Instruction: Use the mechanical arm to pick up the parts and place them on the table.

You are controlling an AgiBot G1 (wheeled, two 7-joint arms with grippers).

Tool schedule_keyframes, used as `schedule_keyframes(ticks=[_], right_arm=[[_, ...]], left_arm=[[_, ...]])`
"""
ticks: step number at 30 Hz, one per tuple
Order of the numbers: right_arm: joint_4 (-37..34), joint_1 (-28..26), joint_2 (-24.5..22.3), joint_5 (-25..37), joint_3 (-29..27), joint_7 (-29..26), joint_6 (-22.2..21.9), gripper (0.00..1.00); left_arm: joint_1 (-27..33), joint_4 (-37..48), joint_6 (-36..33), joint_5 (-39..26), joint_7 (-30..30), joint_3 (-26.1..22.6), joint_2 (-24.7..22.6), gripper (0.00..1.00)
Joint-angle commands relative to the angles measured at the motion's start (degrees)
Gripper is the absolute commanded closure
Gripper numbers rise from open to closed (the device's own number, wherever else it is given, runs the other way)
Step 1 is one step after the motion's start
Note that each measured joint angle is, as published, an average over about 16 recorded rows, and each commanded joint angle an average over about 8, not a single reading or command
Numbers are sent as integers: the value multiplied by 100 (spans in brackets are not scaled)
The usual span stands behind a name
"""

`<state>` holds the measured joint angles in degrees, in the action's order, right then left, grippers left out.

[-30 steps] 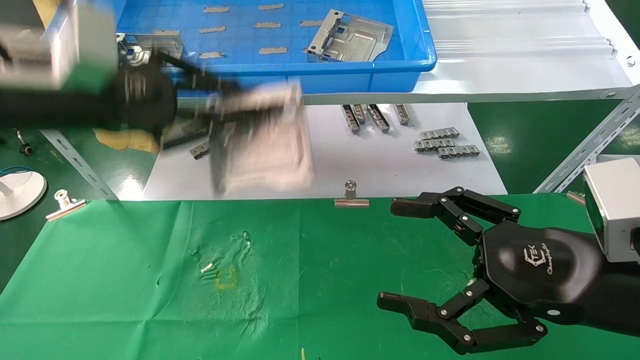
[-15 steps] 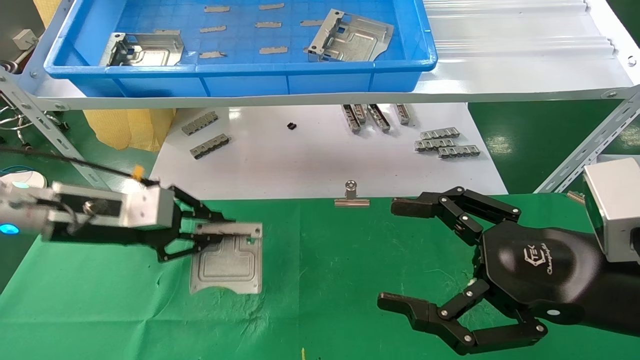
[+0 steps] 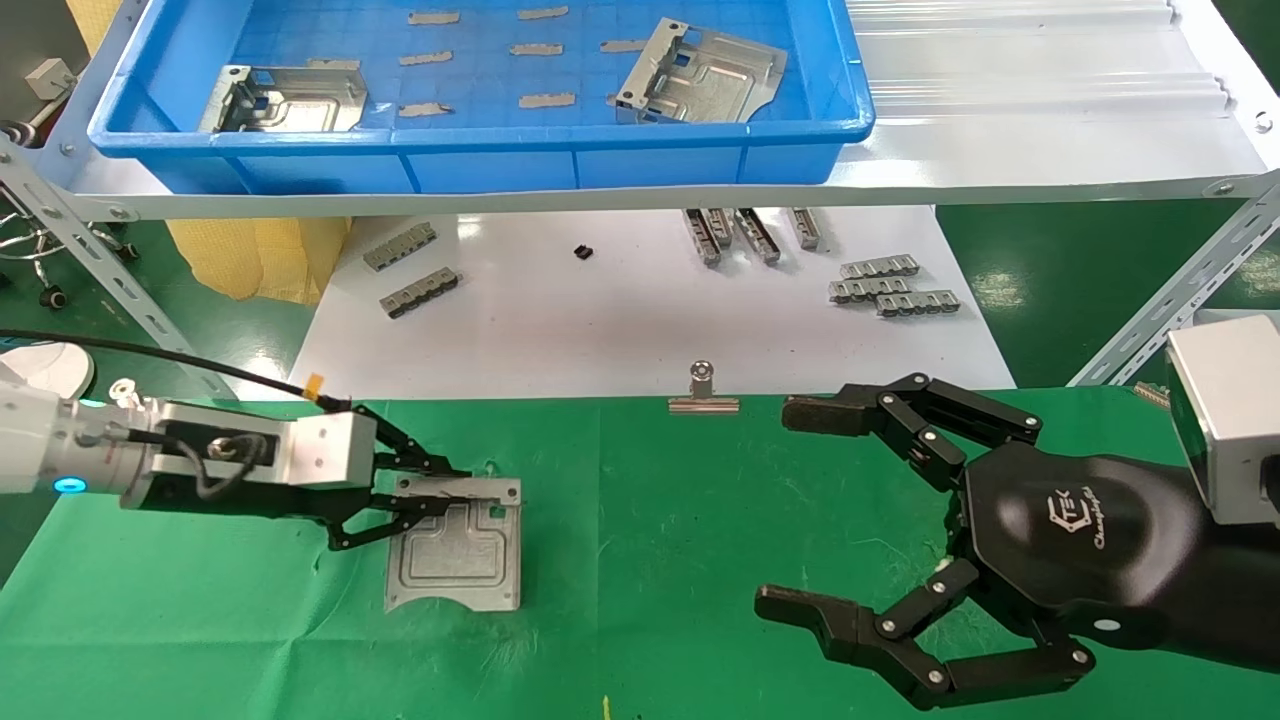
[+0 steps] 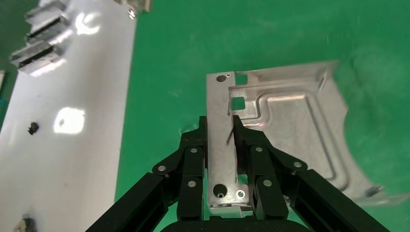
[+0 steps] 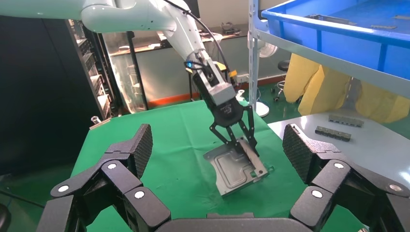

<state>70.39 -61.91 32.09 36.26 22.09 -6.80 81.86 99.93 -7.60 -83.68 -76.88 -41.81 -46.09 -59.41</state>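
The green-clothed table point(image 3: 700, 520) is spreading across the near half of the scene, with a white sheet point(image 3: 640, 320) lying beyond its far edge and a blue tray point(image 3: 480, 150) sitting on a shelf farther back. The right pincer point(image 3: 790, 510) is hovering over the table's right side, its jointed fingers spread wide apart and gripping nothing. The left pincer point(image 3: 440, 495) is reaching in from the left, its slim black fingers closing together on the tabbed far-left edge of a silvery metal part point(image 3: 460, 545). That part is lying on the cloth at left of centre, extending to the right and nearward from the fingertips, its curved notch facing the near side; whether it is resting fully flat cannot be told. Two more parts point(image 3: 285, 98) are lying in the tray. Small grey ridged strips point(image 3: 890, 283) are sitting scattered on the white sheet, and a binder clip point(image 3: 703, 392) is gripping the cloth's far edge.
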Motion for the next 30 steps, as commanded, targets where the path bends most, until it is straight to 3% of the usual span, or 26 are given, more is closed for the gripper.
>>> schedule_keyframes(ticks=[1, 6, 12, 23, 30], right_arm=[[0, 0, 0, 0, 0, 0, 0, 0], [0, 0, 0, 0, 0, 0, 0, 0], [0, 0, 0, 0, 0, 0, 0, 0], [-1, 1, -1, 0, 0, 0, -1, 0], [-1, 1, -1, 0, -1, 0, -2, 0]], left_arm=[[7, 81, 75, -59, -93, -37, -57, 0], [54, 220, 94, -40, -241, -20, -125, 0], [93, 379, -416, 136, -245, 85, -32, 0], [-290, 738, -801, 663, 438, 404, 225, 0], [-322, 749, -810, 707, 453, 428, 236, 0]])
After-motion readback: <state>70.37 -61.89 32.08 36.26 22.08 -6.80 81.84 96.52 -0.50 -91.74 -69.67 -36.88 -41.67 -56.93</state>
